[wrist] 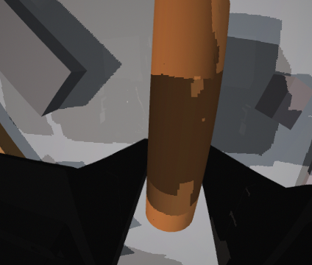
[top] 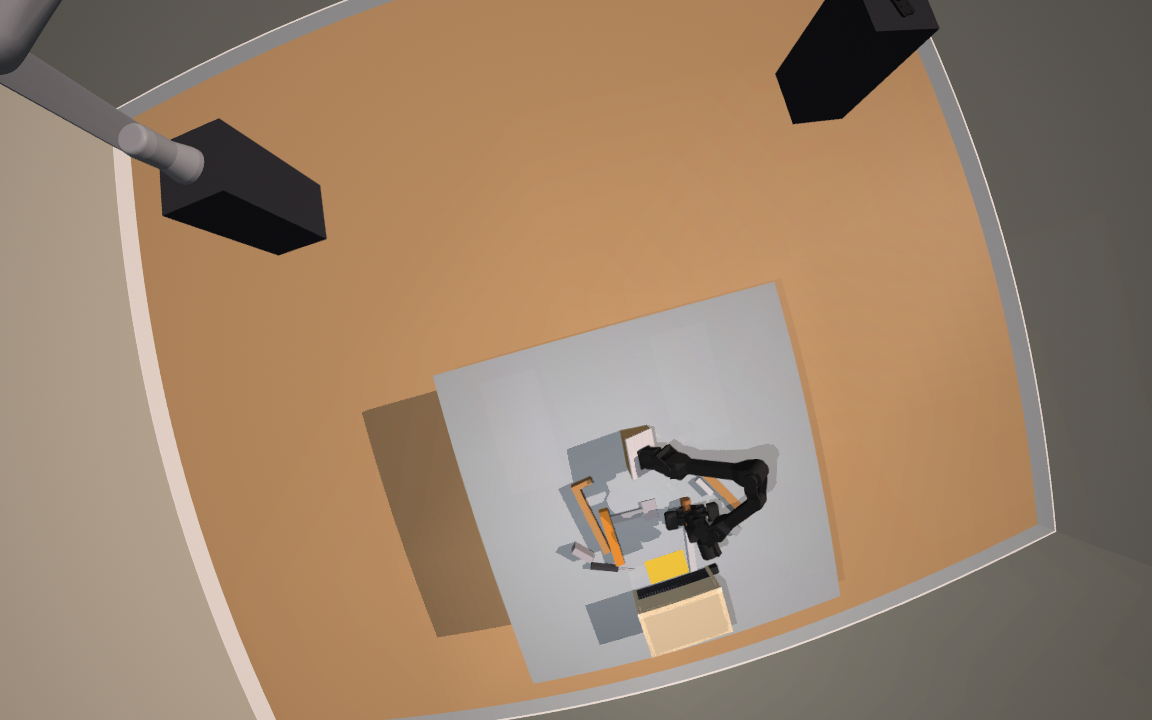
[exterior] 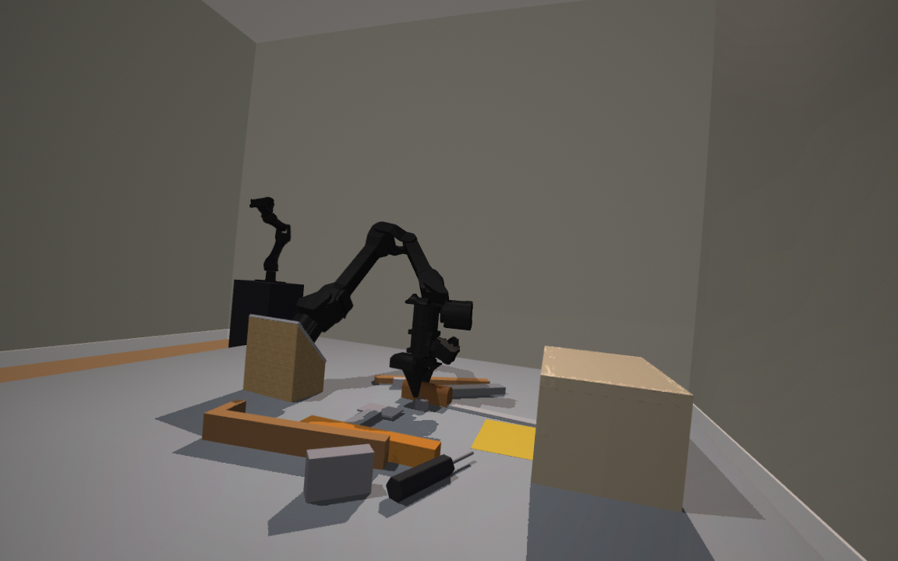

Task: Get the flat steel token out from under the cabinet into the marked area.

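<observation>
While an orange cylindrical handle is clamped between the partly closed fingers of the gripper, the yellow marked area is seen lower center in the top view, before the cabinet; the token cannot be made out.

Black-handled screwdriver lying near upright grey block.

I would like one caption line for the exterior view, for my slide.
Black gripper closed on an orange cylindrical handle, with the yellow patch beside the cabinet.
</observation>
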Motion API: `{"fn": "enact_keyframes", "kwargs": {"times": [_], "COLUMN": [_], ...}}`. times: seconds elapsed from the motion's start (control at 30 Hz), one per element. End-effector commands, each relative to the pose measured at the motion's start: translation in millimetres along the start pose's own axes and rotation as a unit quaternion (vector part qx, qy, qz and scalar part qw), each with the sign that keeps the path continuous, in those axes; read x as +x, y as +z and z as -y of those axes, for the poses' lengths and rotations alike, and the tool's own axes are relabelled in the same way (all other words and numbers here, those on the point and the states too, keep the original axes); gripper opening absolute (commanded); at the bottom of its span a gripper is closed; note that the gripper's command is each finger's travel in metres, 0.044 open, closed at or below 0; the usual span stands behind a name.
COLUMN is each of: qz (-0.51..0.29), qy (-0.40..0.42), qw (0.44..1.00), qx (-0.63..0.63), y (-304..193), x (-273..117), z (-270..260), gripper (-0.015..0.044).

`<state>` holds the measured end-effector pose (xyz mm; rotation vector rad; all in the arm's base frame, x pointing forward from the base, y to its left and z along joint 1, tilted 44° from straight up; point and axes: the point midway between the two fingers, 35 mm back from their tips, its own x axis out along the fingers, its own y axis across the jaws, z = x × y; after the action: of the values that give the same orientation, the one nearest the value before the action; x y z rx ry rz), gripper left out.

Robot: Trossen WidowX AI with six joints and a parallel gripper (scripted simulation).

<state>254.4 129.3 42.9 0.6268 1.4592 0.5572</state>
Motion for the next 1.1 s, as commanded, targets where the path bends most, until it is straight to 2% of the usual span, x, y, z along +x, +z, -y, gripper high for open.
{"fn": "enact_keyframes", "kwargs": {"times": [0.0, 1.07], "qz": [0.000, 0.000], "qy": [0.002, 0.002], "qw": [1.000, 1.000], "qx": [-0.003, -0.004], "y": [5.9, 43.1], "x": [-0.2, -0.8], "z": [-1.0, 0.2], "gripper": [0.0000, 0.0000]}}
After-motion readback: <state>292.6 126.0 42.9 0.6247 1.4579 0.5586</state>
